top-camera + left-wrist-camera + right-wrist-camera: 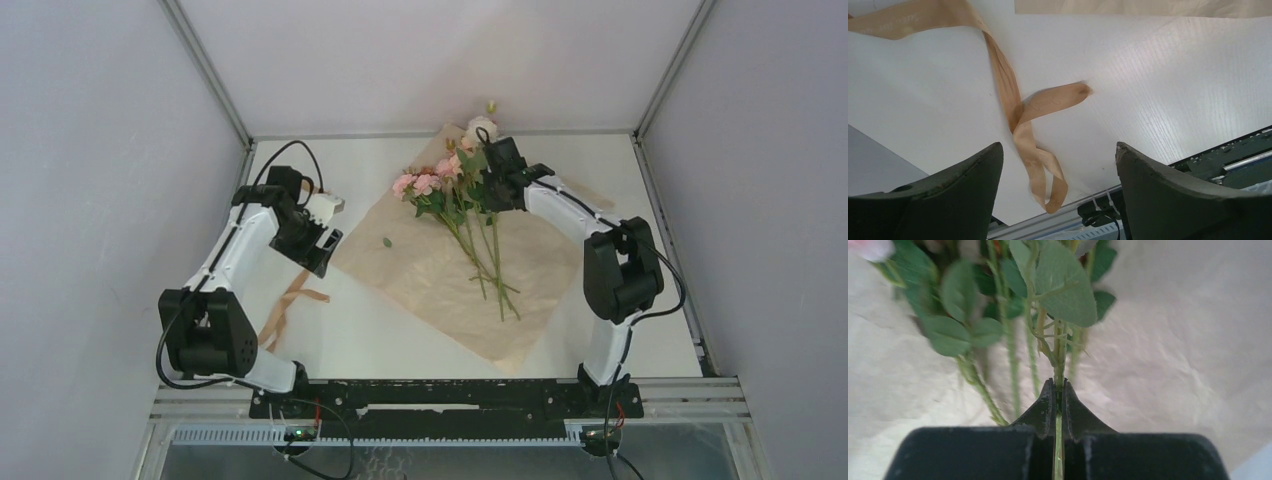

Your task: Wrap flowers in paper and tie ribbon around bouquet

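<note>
Pinches one thin green stem (1060, 347) in the right tool (1058, 390), tips pressed together on it just under the leaves (1068, 285), near the top centre of the overhead frame. Hangs the left tool (1058, 147) spread wide, gripping nothing, over the looping ribbon (1008, 95) on the bare desk (1173, 75) at far left. Finds the flowers (445, 190) lying across the paper (440, 275) at mid-frame, heads toward the top, stems fanned toward the lower right, sheet flat and unrolled. Looks like placing the flowers before any wrapping. To do it well: lift only slightly and move slowly, since probably just one stem is held and the rest may stay behind. Draw the splayed stems into line, lay them along the sheet's diagonal with enough paper either side to fold over, and let go only once settled. Cannot tell from the wrist view whether a second stem sits in the pinch. Loses the blooms there to blur and the upper edge. Hides part of the flowers behind the right arm (560, 205) overhead. Runs the ribbon out of the left wrist frame at upper left. Leaves a green speck (387, 242) on the paper unidentified, perhaps a fallen leaf.
</note>
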Controlling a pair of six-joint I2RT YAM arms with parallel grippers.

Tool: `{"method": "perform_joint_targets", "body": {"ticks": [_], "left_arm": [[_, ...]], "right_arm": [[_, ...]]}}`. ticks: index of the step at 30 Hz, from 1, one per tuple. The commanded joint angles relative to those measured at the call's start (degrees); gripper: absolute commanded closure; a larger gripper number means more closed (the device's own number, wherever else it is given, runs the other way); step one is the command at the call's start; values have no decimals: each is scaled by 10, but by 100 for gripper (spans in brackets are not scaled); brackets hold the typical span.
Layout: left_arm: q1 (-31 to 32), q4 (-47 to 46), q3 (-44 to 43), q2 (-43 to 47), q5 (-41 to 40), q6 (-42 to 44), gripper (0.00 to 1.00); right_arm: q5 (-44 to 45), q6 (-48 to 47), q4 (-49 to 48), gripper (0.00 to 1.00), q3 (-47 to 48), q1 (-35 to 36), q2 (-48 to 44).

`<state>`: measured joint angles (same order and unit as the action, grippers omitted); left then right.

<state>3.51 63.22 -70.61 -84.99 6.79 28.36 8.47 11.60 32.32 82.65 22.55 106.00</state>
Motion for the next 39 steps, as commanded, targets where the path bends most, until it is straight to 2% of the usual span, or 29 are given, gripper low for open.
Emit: {"method": "perform_joint_targets", "body": {"ticks": [1, 3, 4, 9, 11, 17, 21, 26, 28, 32, 35, 39], "left_arm": [[-2, -5, -33, 38, 32, -15, 13], [-2, -5, -38, 46, 43, -16, 13], [-1, -7, -39, 50, 48, -17, 13], [-2, -13, -32, 49, 63, -28, 13], [-2, -14, -24, 41, 76, -36, 14], [-1, -15, -19, 29, 128, -68, 18], [-3, -76, 2, 42, 180, -144, 19], [-21, -201, 51, 58, 209, -385, 20], [-24, -244, 97, 70, 220, -474, 20], [-18, -332, 215, 88, 241, -612, 20], [11, -382, 275, 85, 235, -649, 17], [35, -435, 327, 72, 235, -677, 14]], "right_arm": [[-4, 3, -24, 100, 68, 6, 48], [-5, 0, -18, 98, 90, 7, 79], [-6, -2, -15, 93, 99, 6, 94], [2, -14, 26, 59, 143, 6, 142], [5, -26, 40, 50, 154, 5, 145], [59, -37, 73, 41, 156, 13, 99], [107, -44, 88, 37, 149, 35, 51], [132, -36, 100, 37, 106, 65, -20], [95, -22, 80, 40, 61, 87, -55], [-66, 17, -7, 47, -33, 143, -94], [-104, 76, -48, 54, -61, 175, -76], [-98, 131, -79, 62, -64, 206, -20]]}}
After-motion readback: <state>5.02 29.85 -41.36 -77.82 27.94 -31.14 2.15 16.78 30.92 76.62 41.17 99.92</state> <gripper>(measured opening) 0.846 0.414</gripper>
